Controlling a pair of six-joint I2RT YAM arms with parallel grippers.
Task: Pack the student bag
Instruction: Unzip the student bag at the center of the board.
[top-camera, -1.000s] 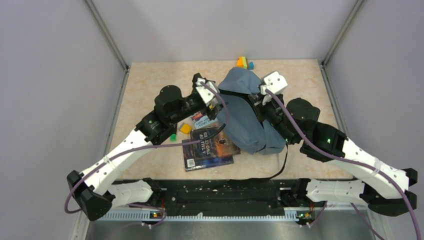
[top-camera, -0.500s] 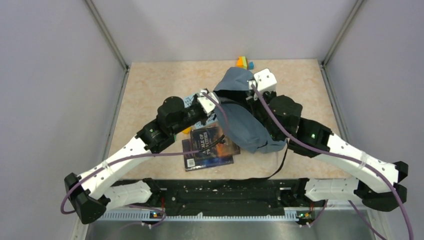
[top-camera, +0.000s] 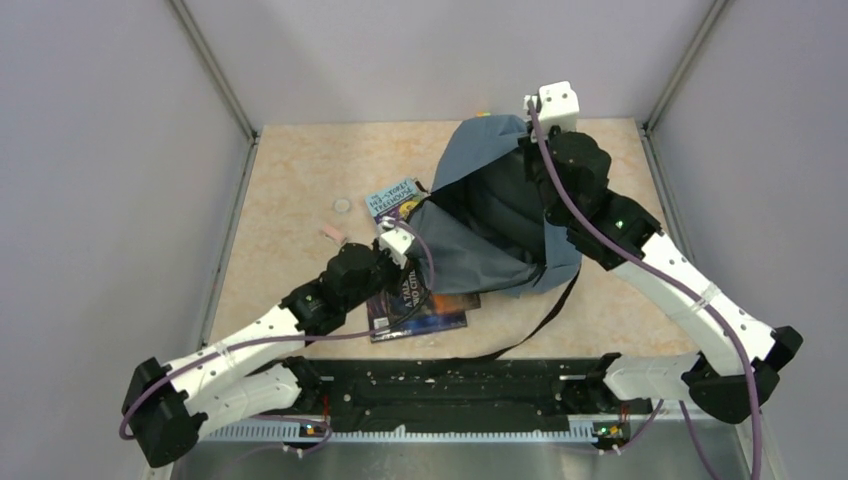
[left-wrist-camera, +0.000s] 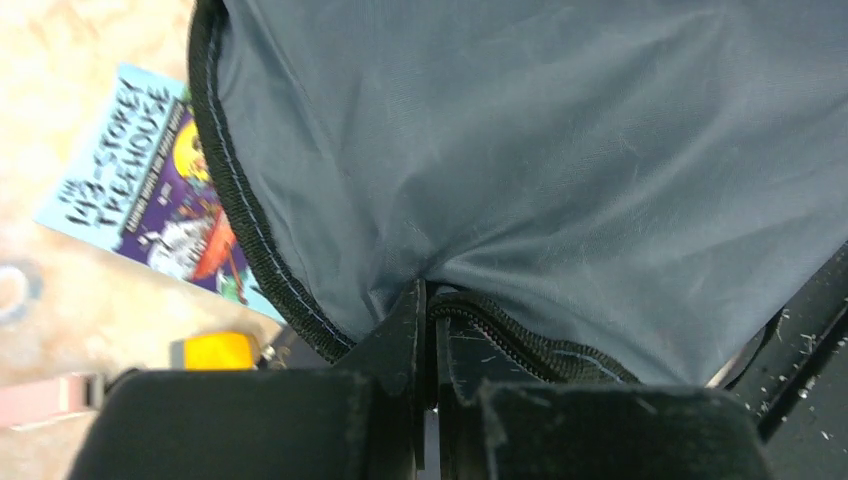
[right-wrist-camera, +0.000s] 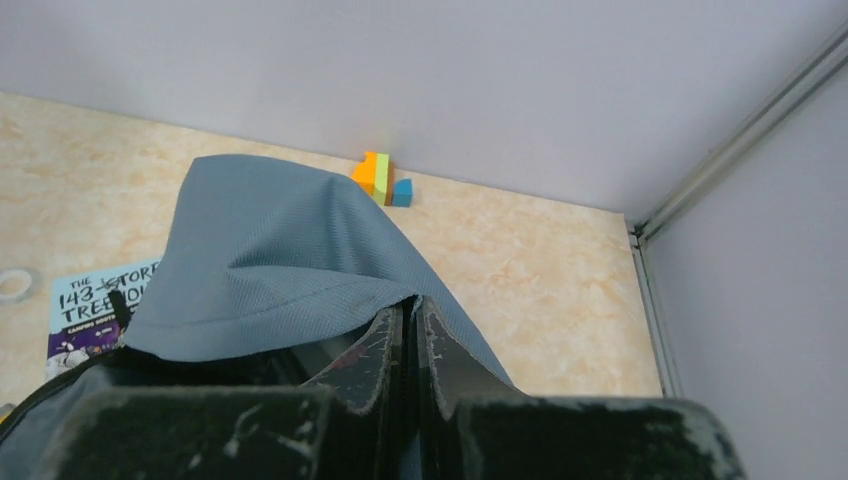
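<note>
We see the student bag held up between both arms. Its lower part is slumped on the table, and its black-edged mouth is stretched wide so the dark inside shows. The left gripper pinches the bag's zipper rim at its near-left corner, jaws closed with only the fabric edge between them. The right gripper is clamped on a fold of grey-blue cloth at the bag's far top, holding it up in a peak.

Just left of the bag lies a blue book, right against the rim. Further left sit a tape ring and a pink eraser, both apart from the bag. A dark book pokes out from under the bag's near-left edge. Behind the bag, against the wall, stand coloured blocks. A black strap trails from the bag's near side. A small yellow piece lies by the rim; we cannot tell what it is.
</note>
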